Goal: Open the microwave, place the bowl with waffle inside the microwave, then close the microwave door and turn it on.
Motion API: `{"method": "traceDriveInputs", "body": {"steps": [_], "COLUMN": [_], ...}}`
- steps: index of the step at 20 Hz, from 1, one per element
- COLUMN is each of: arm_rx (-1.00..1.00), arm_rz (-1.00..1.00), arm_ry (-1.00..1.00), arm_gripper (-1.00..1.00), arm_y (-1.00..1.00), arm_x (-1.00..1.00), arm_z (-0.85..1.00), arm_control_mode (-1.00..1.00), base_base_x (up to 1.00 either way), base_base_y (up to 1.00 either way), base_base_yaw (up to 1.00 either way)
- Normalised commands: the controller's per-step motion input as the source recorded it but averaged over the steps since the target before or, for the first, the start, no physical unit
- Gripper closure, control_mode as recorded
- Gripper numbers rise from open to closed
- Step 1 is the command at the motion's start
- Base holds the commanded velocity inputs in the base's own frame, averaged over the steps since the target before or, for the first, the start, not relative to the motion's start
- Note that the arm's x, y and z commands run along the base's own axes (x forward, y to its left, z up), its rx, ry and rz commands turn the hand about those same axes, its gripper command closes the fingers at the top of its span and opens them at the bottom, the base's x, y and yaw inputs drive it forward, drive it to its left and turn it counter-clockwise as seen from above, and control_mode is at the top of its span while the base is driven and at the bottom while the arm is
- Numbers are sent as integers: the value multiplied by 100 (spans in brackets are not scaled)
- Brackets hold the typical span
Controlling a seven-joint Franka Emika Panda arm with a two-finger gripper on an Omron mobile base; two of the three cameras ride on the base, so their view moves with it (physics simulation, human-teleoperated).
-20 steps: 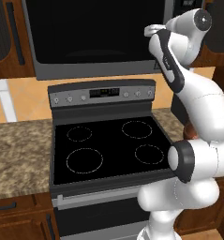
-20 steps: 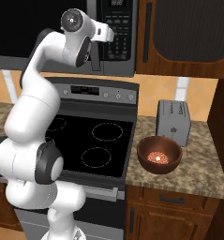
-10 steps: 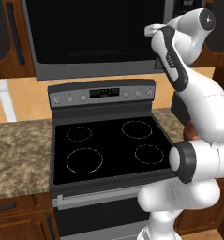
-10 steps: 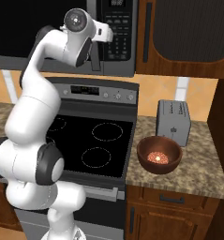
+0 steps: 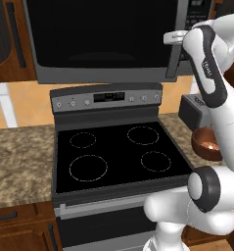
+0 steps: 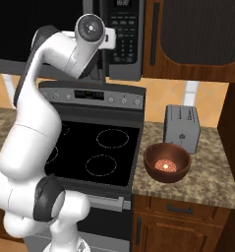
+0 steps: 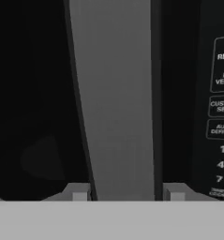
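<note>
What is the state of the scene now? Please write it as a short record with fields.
microwave door: wide dark glass panel, slightly open
door handle: grey vertical bar, standing between the two fingertips
gripper: two-finger gripper, jaws around the handle, contact cannot be told
bowl: round reddish-brown bowl on the speckled stone counter, right of the black stove
waffle: small tan-orange piece inside the bowl
toaster: small grey toaster behind the bowl

The microwave hangs above the stove, its keypad at the right end. On the counter right of the stove sits the bowl (waffle inside), with the toaster just behind it.
</note>
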Motion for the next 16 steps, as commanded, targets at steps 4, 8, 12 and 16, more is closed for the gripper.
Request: {"method": "traceDriveInputs", "body": {"steps": [4,8,12,16], "arm_rx": [4,6,2,0], "arm_rz": [10,10,10,13], "arm_ry": [-5,-11,-2,2], "arm_gripper": [100,100,100,-100], "arm_y": [21,18,29,34], "arm_x": [-100,-100,-100,-97], "arm_z": [-6,-20,-26,-22], "arm_control_mode": [-100,-100,-100,-100], "base_base_x": [0,0,0,0], "base_base_y": [0,0,0,0], "base_base_yaw": [0,0,0,0]}}
